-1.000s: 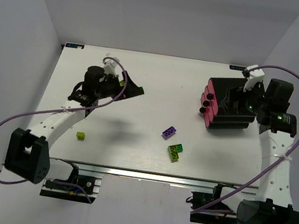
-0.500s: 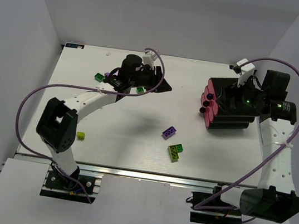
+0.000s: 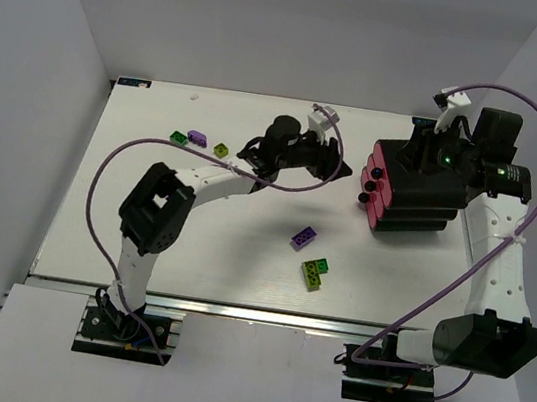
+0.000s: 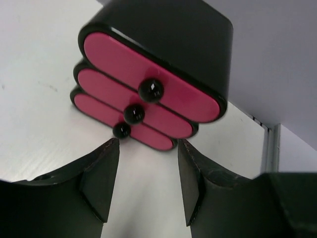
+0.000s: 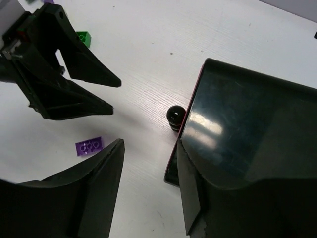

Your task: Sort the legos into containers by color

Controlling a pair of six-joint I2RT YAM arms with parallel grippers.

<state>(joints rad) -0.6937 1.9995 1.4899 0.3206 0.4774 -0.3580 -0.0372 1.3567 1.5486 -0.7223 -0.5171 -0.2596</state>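
Top external view first: the left gripper is out across the table, nose pointed at the black cabinet on the right side. It is near, but not touching. The left wrist camera shows it plainly: fingers part open with nothing between them. Beyond them are three pink drawers stacked one over another, all pushed in, each with a round black knob.

Over to the right wrist camera — the right gripper hangs above the cabinet's front corner, also part open and carrying nothing. One finger overlaps the cabinet top, but it isn't pressing down.

And the legos? None sorted, as far as can be seen. A purple one lies mid-table, with a lime-green and dark green pair touching each other just nearer the arm bases. A loose row of three — dark green, purple, lime — sits over at the far left.

My read: a drawer has to come out first. Those knobs are the only handle. They are small, round and glossy, so a pinch should close squarely across the ball or it may slip off. The cabinet looks light and could skid with the pull, so a steadying hold from the right side would help. The bricks themselves look featherweight, hard and slick. They are best pinched across two flat side walls, not over the studs.
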